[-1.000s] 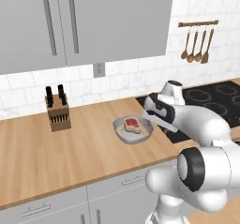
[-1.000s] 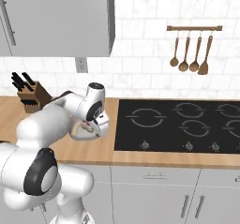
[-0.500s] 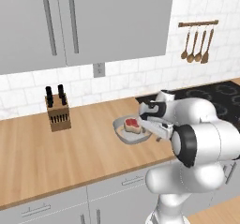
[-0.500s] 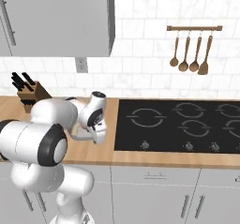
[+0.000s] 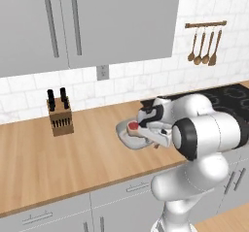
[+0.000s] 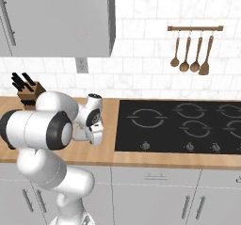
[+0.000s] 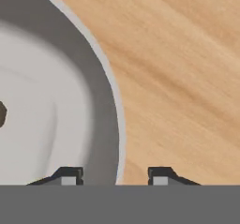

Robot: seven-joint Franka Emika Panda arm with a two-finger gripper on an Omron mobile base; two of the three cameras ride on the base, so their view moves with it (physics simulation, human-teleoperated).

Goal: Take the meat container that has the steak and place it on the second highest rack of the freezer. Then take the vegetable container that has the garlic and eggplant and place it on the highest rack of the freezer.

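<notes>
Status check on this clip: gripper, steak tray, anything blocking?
Gripper open, fingers straddling the tray rim. Steak in tray on the counter, not lifted. Knife block well off to the side; nothing blocking.

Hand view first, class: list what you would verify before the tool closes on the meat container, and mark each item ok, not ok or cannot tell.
1. Tool open: ok, fingertips apart.
2. Rim of the meat container between the fingertips: ok, one tip lies over the wall, one over the wooden counter.
3. Steak in the container: ok, it lies in it in the left base view.
4. Tips low enough to catch the rim: cannot tell.
5. Knife block clear of the arm: ok, well off to the side.
6. Freezer door open: cannot tell.
</notes>
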